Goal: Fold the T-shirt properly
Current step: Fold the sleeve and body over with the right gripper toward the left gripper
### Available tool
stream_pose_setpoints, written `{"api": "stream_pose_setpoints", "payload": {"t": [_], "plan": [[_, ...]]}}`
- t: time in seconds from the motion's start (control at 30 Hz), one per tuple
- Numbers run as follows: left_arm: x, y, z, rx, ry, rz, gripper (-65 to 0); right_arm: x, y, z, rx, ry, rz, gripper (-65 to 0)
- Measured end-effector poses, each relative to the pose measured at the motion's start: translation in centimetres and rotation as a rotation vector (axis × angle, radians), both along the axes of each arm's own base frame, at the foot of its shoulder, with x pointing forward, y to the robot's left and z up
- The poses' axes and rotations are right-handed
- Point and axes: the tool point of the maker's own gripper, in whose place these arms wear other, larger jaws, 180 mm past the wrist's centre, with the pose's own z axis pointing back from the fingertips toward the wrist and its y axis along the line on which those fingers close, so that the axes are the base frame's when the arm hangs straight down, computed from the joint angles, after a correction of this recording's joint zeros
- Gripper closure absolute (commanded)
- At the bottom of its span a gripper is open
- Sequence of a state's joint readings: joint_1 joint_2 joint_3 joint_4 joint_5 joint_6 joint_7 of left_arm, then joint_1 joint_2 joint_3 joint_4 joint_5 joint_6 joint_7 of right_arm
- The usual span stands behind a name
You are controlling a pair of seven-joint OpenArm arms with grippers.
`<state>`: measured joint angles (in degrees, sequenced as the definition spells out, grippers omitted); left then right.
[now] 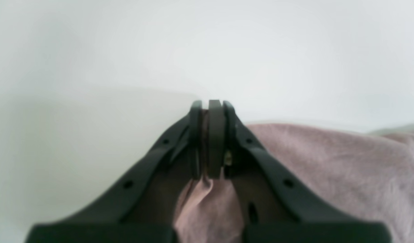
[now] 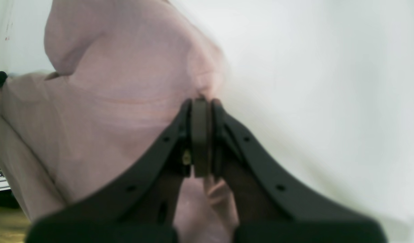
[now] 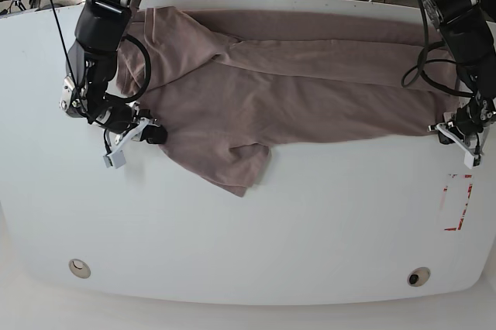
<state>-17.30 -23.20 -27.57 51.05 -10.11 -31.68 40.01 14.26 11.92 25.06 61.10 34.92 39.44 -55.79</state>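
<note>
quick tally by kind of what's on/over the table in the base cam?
T-shirt: 1
Grippers, left gripper and right gripper, both shut on the shirt's edge: 2
Red-marked sticker: 1
Round table holes: 2
Total: 6

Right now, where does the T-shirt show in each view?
Left wrist: T-shirt lower right, pinched in the left pincer.
Right wrist: upper left and centre, held by the right pincer.
Base: across the table's far half.
Shared landmark: white table.

Left gripper low at table's edge, jaws pinched on T-shirt fabric | Right gripper low at opposite side, jaws likewise clamped on cloth
</note>
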Motion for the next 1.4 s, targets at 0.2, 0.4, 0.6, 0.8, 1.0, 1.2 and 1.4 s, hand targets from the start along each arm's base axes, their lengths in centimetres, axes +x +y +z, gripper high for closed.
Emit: {"api": "stream_pose_setpoints", "payload": {"t": [0.2,0.4,0.6,0.8,1.0,1.2,1.4], "plan": [[0.0,0.1,0.1,0.000,-0.002,0.003,0.0,0.7,-0.2,1.8,-0.037,-0.050,0.018,0.0],[-1.1,1.9,2.0,0.048,-0.020,0.030,0.0,1.5,-0.3,4.3,-0.087,-0.118,0.043,0.0],[-0.8,0.2,5.0,0.132,-0.072,-0.141,0.0,1.9,-0.3,6.9,-0.141,-0.175,0.077,0.0],[-2.7,0.0,6.1,0.226,-0.027,-0.183,0.0,0.3,-0.6,7.9,-0.226,-0.180,0.117,0.0],[-4.9,-0.3,6.7,0.304,-0.011,-0.224,0.0,-2.9,0.6,8.1,-0.169,-0.199,0.147,0.0],[-8.9,1.3,6.4,0.339,0.033,-0.188,0.0,-7.3,1.0,7.4,-0.146,-0.175,0.159,0.0],[-11.6,3.3,6.1,0.340,0.062,-0.119,0.0,-10.4,-0.4,7.1,-0.124,-0.147,0.107,0.0]]}}
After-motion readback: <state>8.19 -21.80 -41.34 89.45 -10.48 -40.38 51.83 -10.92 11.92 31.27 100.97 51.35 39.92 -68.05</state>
